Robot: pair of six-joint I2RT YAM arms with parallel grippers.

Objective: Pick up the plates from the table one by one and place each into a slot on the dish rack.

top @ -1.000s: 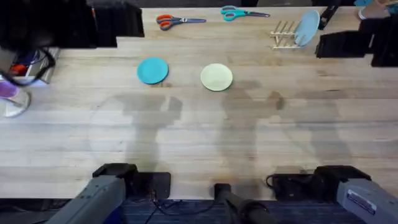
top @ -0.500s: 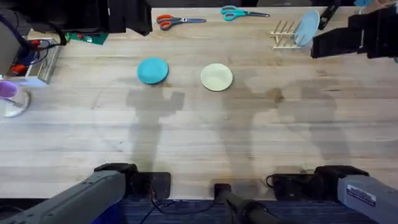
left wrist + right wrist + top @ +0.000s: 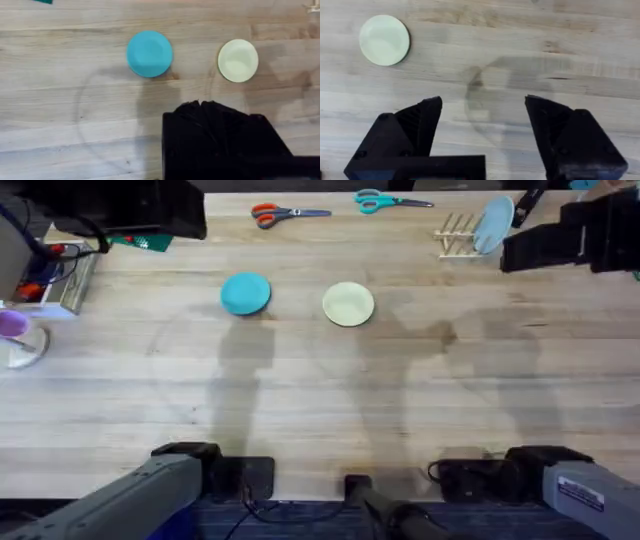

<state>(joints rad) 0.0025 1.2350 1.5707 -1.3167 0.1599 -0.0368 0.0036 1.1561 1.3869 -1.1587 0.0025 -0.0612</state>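
**Two Plates Wait on the Table**

The turquoise plate (image 3: 245, 293) and the pale yellow plate (image 3: 348, 304) both lie flat on the table (image 3: 320, 400). Seen from above, they sit side by side but apart, the turquoise one at 9 o'clock from the yellow one. The dish rack (image 3: 462, 235) stands far off at 2 o'clock from the yellow plate. A pale grey-blue plate (image 3: 493, 225) leans in the rack.

The right claw (image 3: 482, 120) hangs high over bare wood with its fingers wide apart and holds nothing. The yellow plate lies well away from it. The left claw (image 3: 200, 107) looks down on both plates, with its fingers pressed together and nothing between them.

One plate is already in the rack, so the job looks to be partly done. Next, a claw would need to open, go down to one plate's edge and pinch it. The plates are thin and flat, so getting a finger under the rim may be tricky.
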